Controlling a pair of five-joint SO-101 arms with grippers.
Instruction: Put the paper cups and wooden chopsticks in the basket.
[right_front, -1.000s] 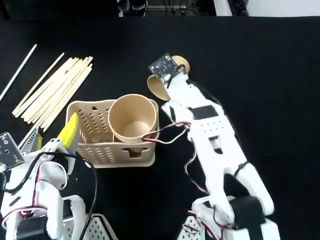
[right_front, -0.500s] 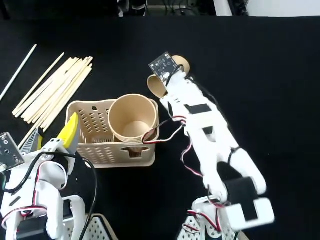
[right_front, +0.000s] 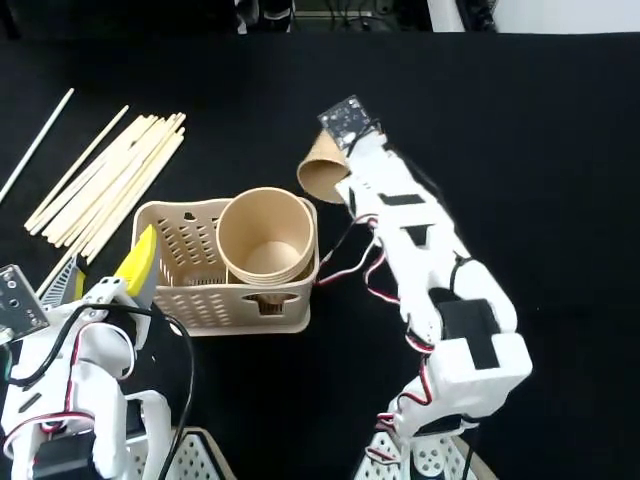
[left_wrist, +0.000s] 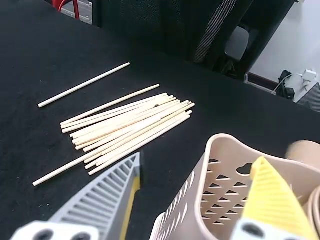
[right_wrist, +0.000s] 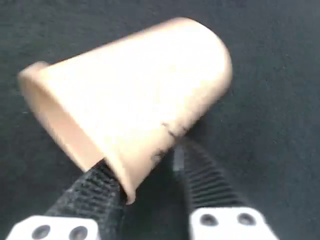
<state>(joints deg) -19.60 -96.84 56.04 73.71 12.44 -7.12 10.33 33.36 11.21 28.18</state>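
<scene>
Slippage is our first worry. The right jaws are closing on the rim of a paper cup (right_wrist: 135, 95), one pad seemingly inside the mouth and the other against the outer wall, so they will hold only a thin strip of paper. The cup lies tilted, mouth toward the jaws and base pointing away. We judge that a quick swing could make it pivot or drop, and a harder squeeze could crease the lip.

From above, this cup sits just beyond the far right corner of the basket (right_front: 190, 300). A stack of cups (right_front: 265, 240) already stands in the basket's right part. If the cup is released while tilted, it may catch the stack's rim and roll onto the worktop instead of nesting. The arm's loose wires (right_front: 345, 268) loop just beside the basket's right edge, and a snag there could drag the basket.

The left jaws stand wide apart and empty, just beside the basket's left wall, but high enough for a shoved basket to pass under them. The wooden chopsticks (right_front: 110, 180) lie loose on the worktop, apart from the basket, and we expect them to scatter easily.
</scene>
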